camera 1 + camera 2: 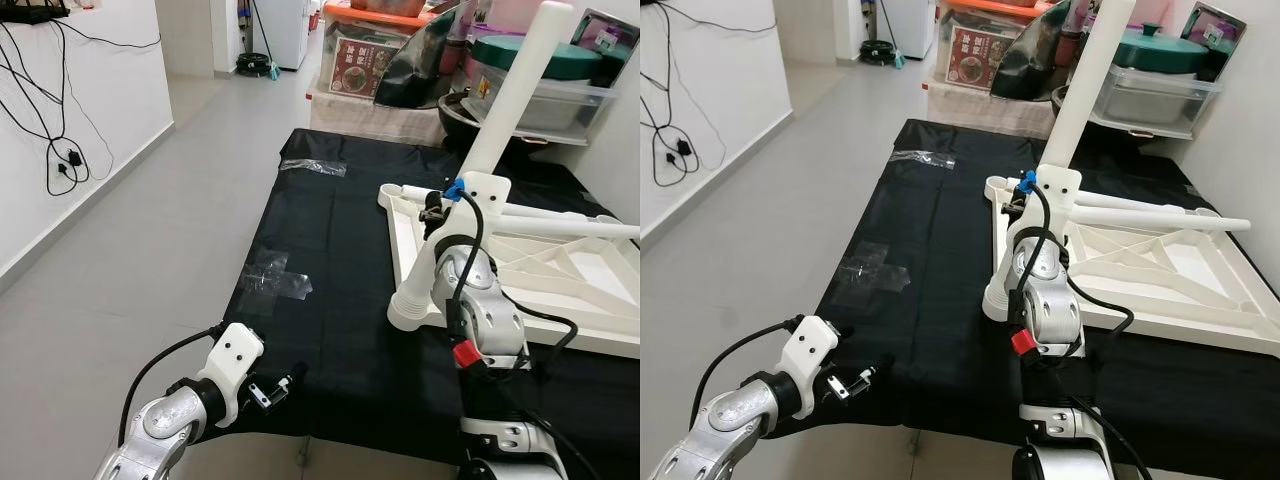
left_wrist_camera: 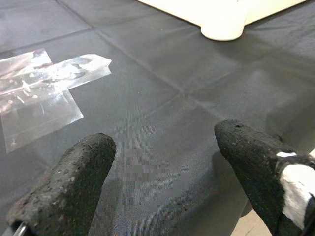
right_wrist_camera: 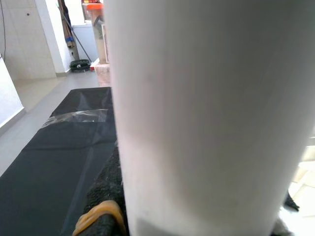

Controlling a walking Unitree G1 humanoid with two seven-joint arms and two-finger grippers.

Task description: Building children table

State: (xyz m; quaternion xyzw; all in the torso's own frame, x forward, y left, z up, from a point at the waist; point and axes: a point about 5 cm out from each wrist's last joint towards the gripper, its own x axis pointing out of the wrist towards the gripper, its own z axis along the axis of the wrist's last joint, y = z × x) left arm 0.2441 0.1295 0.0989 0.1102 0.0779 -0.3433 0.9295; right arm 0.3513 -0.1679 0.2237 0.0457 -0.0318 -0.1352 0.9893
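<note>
silver arms, white wrist brackets, black cables, red tag

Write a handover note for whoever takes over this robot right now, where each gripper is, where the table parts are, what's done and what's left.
Right gripper: shut on the white table leg, holding it upright at the near left corner of the tabletop, its lower end in the corner socket.
Left gripper: open, holding nothing, hovering over the mat's near edge.
Tabletop lies underside up on the mat; two more legs lie across it.
Done: a leg has been picked up.
Left: make this leg fast in its corner, then fit the others. Whether more legs are around, I can't tell.
</note>
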